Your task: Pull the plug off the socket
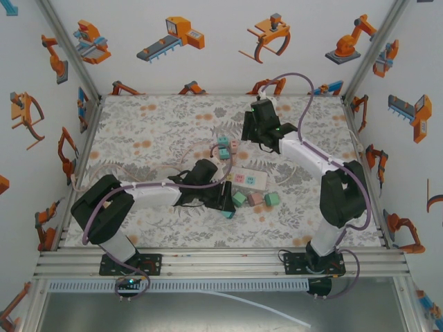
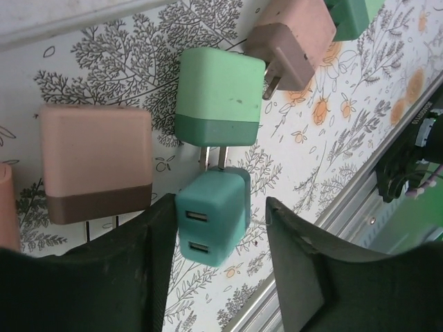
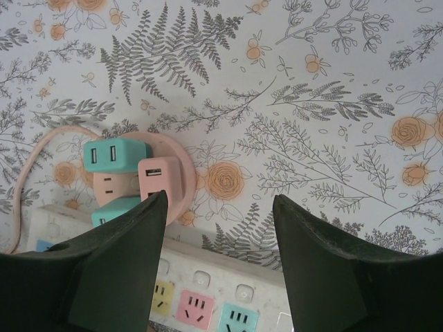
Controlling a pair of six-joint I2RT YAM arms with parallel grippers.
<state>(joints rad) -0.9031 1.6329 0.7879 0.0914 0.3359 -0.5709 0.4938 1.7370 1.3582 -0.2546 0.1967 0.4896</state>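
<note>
- Flowered mat (image 1: 152, 131) covers the table, and the walls around it carry robot-arm pictures.
- Left gripper (image 2: 221, 204) is low over the near middle of the mat, its jaws part open around a teal plug (image 2: 211, 218) – one finger looks to touch its side, the other stands apart.
- That teal plug lies loose on the mat, USB ports facing the wrist camera.
- Just beyond it lie a green plug (image 2: 220, 93) and a brown-based plug (image 2: 93, 159).
- White strip (image 1: 250, 178) lies past those.
- Right gripper (image 3: 220, 199) hangs farther back, part open and holding nothing.
- Round hub (image 3: 187, 187) sits off to one side of its gap, by one fingertip – a pink plug (image 3: 158, 178) and two teal ones are seated in it.
</note>
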